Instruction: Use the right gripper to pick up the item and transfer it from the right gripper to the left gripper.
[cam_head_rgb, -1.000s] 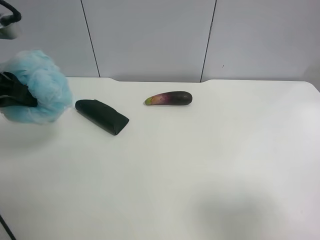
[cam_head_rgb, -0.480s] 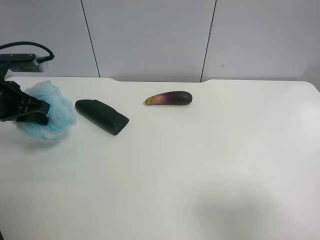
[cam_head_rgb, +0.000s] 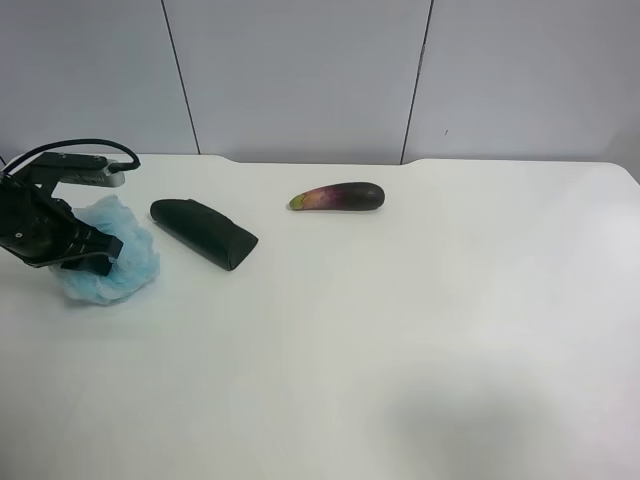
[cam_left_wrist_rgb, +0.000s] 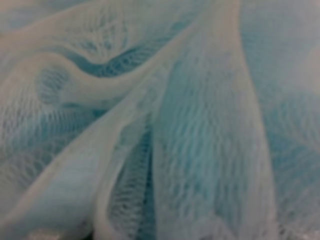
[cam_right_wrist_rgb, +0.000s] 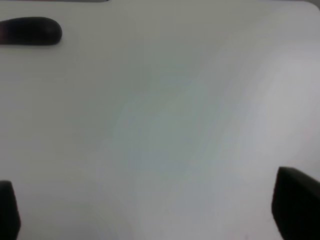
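The item, a light-blue mesh pouf, sits low at the table's far left in the exterior high view, touching or just above the surface. The left gripper is shut on it from the view's left, with its silver-grey module on top. The pouf's mesh fills the left wrist view and hides the fingers there. The right gripper is open and empty over bare table, and only its two fingertips show at that view's corners. It is out of the exterior high view.
A dark green rolled cloth lies just right of the pouf. A purple eggplant lies further right near the back of the white table. A blurred dark oblong shows in the right wrist view.
The left gripper has carried the pouf down and slightly rightward, from held up at the view's left edge to low at the table surface. Cloth and eggplant have not moved.
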